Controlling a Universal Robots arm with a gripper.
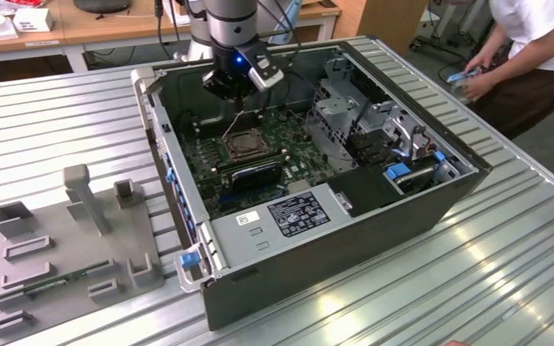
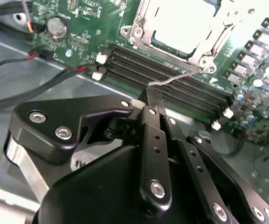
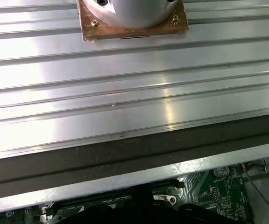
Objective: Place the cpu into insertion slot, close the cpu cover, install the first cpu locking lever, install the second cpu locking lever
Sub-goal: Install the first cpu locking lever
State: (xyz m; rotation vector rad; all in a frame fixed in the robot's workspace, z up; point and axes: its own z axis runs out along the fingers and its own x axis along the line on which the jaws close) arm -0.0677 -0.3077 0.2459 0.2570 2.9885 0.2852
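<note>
**Fastening a locking lever over a seated cpu**

The ribbed metal table (image 1: 508, 288) carries an open computer case (image 1: 354, 238) lying on its side, and the green motherboard (image 1: 294, 137) sits on the case floor. The gripper (image 2: 153, 94) is lowered into the case, just above the long black memory slots (image 2: 129, 63).

On the board the insertion slot (image 1: 243, 146) is occupied. In the second wrist view the cpu (image 2: 183, 23) lies flat inside it. The cpu cover (image 2: 171, 52) appears folded down around the cpu's pale top, so I judge the first two steps as done.

The fingers are pressed together on the end of a thin wire locking lever (image 2: 175, 78). This lever rises at a slant from the corner of the socket and is not hooked down. I cannot tell which of the two levers it is, or whether the other one is locked.
</note>
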